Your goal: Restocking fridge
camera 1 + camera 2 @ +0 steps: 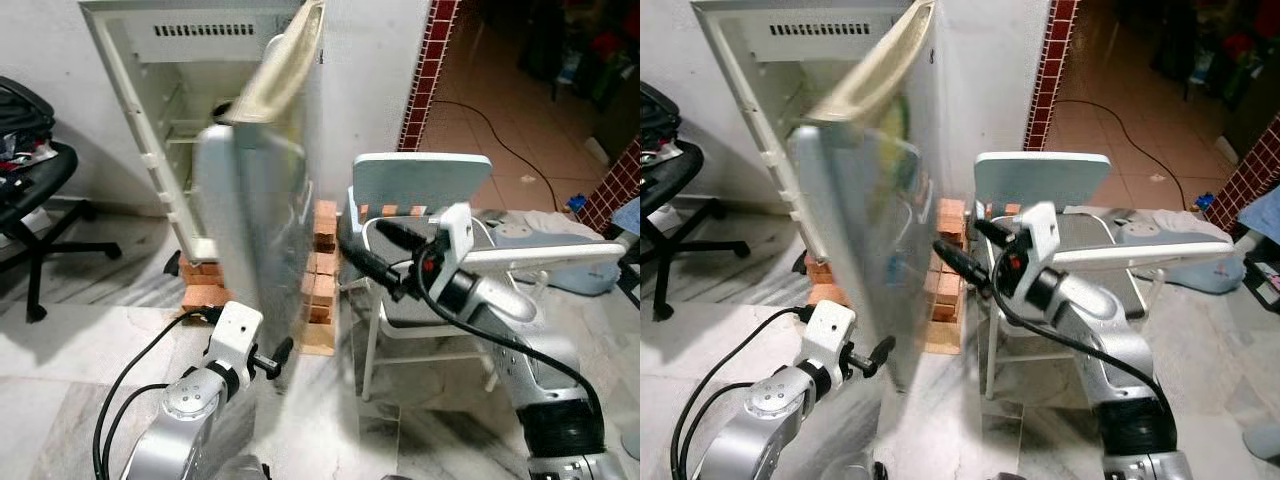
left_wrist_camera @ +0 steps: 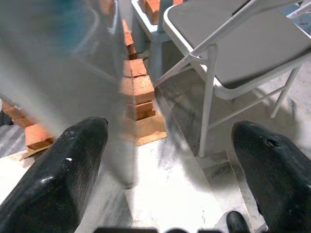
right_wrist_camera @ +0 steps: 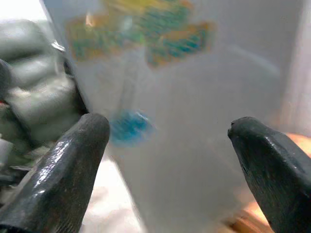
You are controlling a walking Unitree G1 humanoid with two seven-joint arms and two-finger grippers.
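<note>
Fridge (image 1: 170, 130) sat on bricks (image 1: 318, 285) w/ door (image 1: 255, 215) swung out & blurred, left gripper (image 2: 165, 160) wide by door's bottom edge, right gripper (image 3: 165, 145) wide facing door front, chair (image 1: 440, 290) beside.

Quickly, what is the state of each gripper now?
Left gripper: open, empty, near the fridge door.
Right gripper: open, empty, facing the door.

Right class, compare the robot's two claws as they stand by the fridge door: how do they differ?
The left claw sits low, near the bottom edge of the fridge door; the right claw is raised to mid-door height. The left claw is at the door's edge; the right claw faces the door's stickered outer side. Both are open and hold nothing.
</note>
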